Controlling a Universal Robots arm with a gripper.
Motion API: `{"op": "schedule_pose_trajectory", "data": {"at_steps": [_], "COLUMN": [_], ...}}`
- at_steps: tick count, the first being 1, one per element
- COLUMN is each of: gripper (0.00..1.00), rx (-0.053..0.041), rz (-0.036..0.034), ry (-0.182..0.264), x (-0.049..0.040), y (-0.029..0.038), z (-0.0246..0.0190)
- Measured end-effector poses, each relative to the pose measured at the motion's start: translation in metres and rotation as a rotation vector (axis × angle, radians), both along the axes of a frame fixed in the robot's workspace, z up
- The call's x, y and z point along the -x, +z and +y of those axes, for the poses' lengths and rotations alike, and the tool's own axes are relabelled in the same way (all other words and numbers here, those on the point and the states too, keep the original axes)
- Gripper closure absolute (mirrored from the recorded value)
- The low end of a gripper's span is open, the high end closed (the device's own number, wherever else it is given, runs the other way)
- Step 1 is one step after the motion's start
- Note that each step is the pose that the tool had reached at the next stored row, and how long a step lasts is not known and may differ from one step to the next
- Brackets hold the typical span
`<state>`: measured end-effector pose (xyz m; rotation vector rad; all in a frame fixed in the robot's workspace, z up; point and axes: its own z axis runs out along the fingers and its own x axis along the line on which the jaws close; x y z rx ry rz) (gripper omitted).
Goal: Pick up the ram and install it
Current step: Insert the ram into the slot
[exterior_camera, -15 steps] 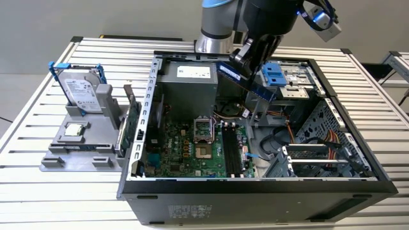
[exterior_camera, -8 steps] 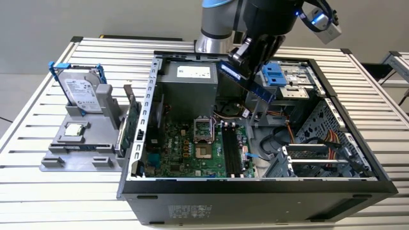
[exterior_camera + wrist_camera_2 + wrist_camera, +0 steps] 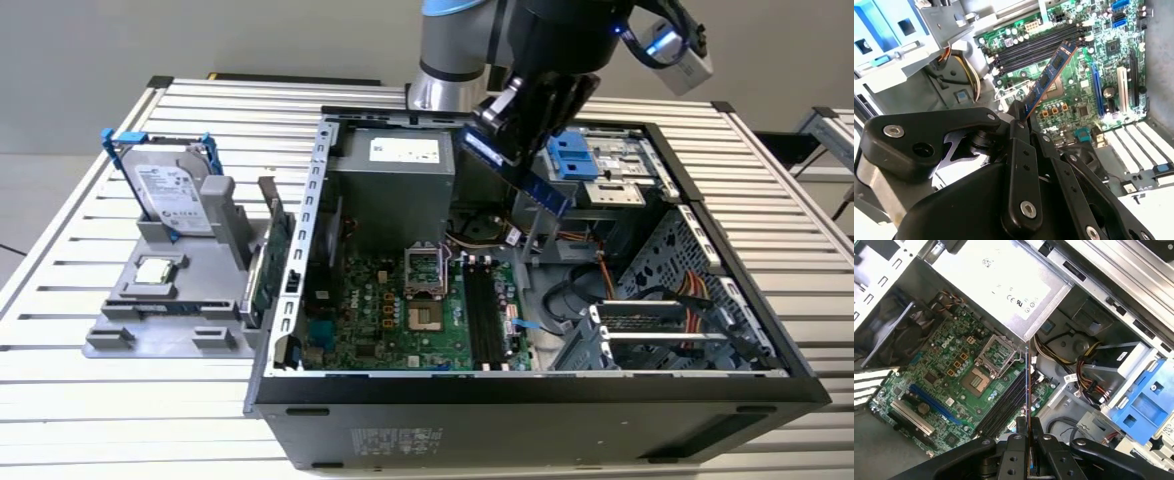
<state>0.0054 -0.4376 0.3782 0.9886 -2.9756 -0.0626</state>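
The ram (image 3: 527, 180) is a thin blue-green stick with black chips, held tilted in the air above the open computer case (image 3: 534, 400). My gripper (image 3: 505, 125) is shut on its middle. In the second wrist view the ram (image 3: 1049, 80) juts out from the gripper (image 3: 1021, 117) over the green motherboard. It hangs above the black memory slots (image 3: 1039, 47). The first wrist view sees the ram (image 3: 1027, 385) edge-on, rising from the gripper (image 3: 1026, 427) beside the memory slots (image 3: 1004, 410). The slots (image 3: 483, 315) lie right of the CPU socket, well below the stick.
The grey power supply (image 3: 390, 180) fills the case's back left and a blue drive cage (image 3: 577, 160) sits at the back right, with cables below it. Outside the case, at the exterior view's left, a grey stand holds a silver hard drive (image 3: 167, 190) and a small square chip (image 3: 158, 268).
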Motion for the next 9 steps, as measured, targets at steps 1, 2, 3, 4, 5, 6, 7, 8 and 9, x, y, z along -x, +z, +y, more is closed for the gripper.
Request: {"op": "schedule_pose_trajectory", "data": {"at_steps": [1,2,3,4,5,6,7,8,9], "gripper": [1.0,1.0,1.0,1.0,1.0,1.0,1.0,1.0,1.0], "rx": [0.0,0.0,0.0,0.0,0.0,0.0,0.0,0.0,0.0001], "rz": [0.0,0.0,0.0,0.0,0.0,0.0,0.0,0.0,0.0], "ry": [-0.006,-0.014,-0.022,-0.029,-0.037,-0.044,-0.051,-0.06,-0.068], "x": [0.0,0.0,0.0,0.0,0.0,0.0,0.0,0.0,0.0], "y": [0.0,0.0,0.0,0.0,0.0,0.0,0.0,0.0,0.0], "z": [0.0,0.0,0.0,0.0,0.0,0.0,0.0,0.0,0.0]}}
